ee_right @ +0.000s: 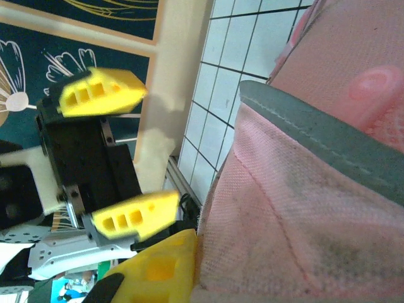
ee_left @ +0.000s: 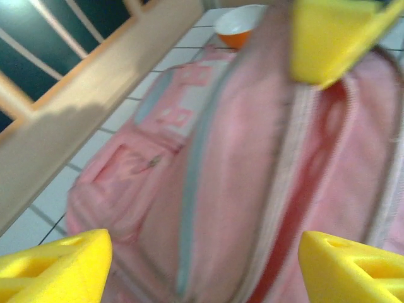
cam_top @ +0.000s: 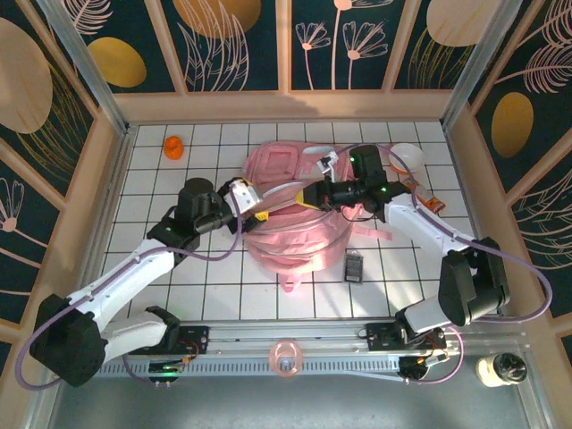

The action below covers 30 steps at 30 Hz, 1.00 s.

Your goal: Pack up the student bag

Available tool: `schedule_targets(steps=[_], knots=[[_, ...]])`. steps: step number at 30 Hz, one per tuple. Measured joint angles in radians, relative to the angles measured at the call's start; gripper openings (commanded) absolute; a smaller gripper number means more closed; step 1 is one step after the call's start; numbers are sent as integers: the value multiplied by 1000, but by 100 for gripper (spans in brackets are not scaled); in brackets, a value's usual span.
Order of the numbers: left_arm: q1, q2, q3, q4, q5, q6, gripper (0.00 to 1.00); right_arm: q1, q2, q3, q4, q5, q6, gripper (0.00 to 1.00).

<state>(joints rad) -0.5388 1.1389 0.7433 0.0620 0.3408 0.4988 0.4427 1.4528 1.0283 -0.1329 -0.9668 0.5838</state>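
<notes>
At centre of tiled surface (cam_top: 179,277): student bag (cam_top: 290,237), between both arms. R claw (cam_top: 308,194) apparently clenched on bag's rim fabric; L claw (cam_top: 255,202) released, poised beside zip (ee_left: 287,158). Step: opening bag. Next: L claw takes opposite rim, spreads w/o slipping.

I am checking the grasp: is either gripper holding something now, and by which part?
The right gripper appears to pinch the student bag at the grey-trimmed rim of its opening. The left gripper is open, holding nothing.
</notes>
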Motion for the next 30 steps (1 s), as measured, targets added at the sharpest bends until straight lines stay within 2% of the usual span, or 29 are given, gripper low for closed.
schedule_targets(steps=[7,8,12,14,21,24,27,29,30], knots=[[-19,104,1,1,0,68,79,27,19,21,-8,0,-3,0],[-22,119,1,9,-4,69,76,28,20,23,-9,-1,-3,0],[-32,158,1,74,-51,53,53,30,20,28,-26,0,-8,0],[-37,162,1,95,-74,33,48,29,20,28,-31,1,-14,0],[-40,109,-21,117,-132,1,51,29,21,39,-44,4,-37,0],[-42,82,-28,121,-164,-4,50,29,26,48,-45,0,-37,0],[-46,80,-28,122,-179,-11,35,29,26,50,-44,0,-37,0],[-50,83,-29,125,-185,-13,14,29,27,50,-43,0,-37,0],[-52,85,-29,127,-183,-13,8,29,28,50,-41,1,-37,0]])
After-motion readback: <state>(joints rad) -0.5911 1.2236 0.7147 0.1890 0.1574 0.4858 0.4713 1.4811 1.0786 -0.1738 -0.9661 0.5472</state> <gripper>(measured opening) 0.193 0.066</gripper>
